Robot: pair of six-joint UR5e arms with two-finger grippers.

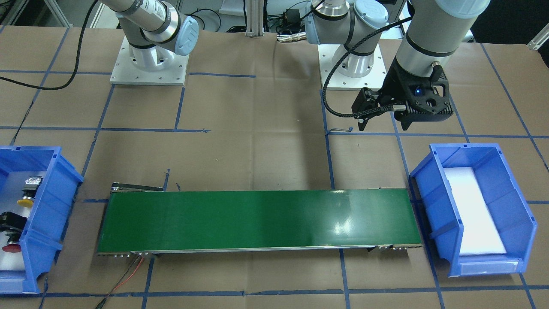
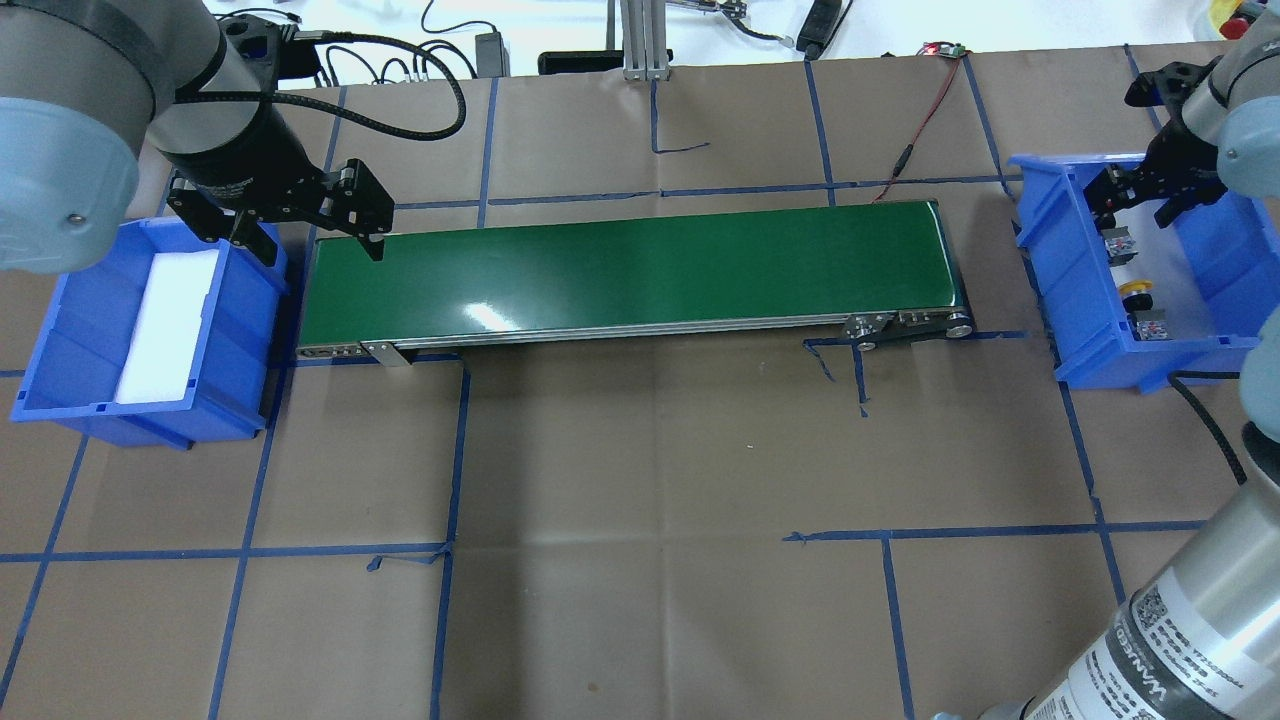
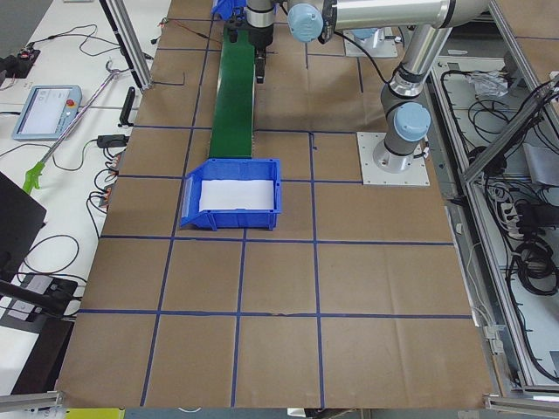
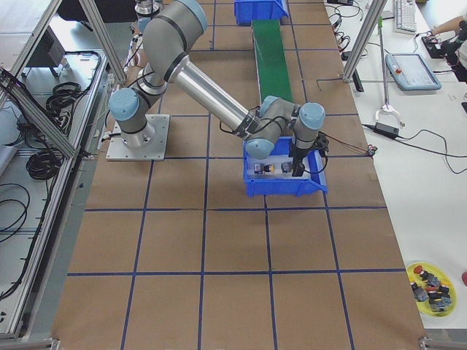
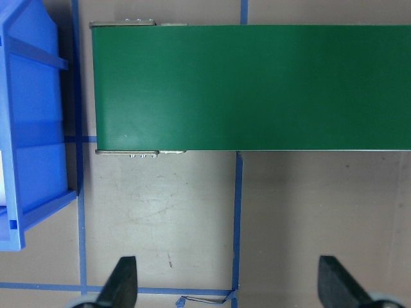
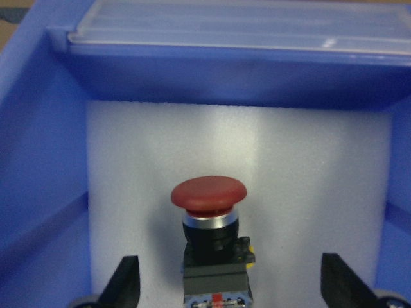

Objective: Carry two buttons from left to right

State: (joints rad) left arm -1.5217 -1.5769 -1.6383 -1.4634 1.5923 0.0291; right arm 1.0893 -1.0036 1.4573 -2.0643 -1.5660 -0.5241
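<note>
The red button lies on white foam in the blue bin, cap pointing away from the wrist camera. My right gripper is open, low in this bin, with a finger on each side of the button's black contact block. From the front, the red cap shows in the bin at the far left edge. The yellow button lies beside it in the same bin, and also shows overhead. My left gripper is open and empty, above the table next to the belt's end.
A green conveyor belt runs between the two bins. A second blue bin with a white foam pad stands at the belt's other end, near the left gripper. Brown paper with blue tape lines covers the table.
</note>
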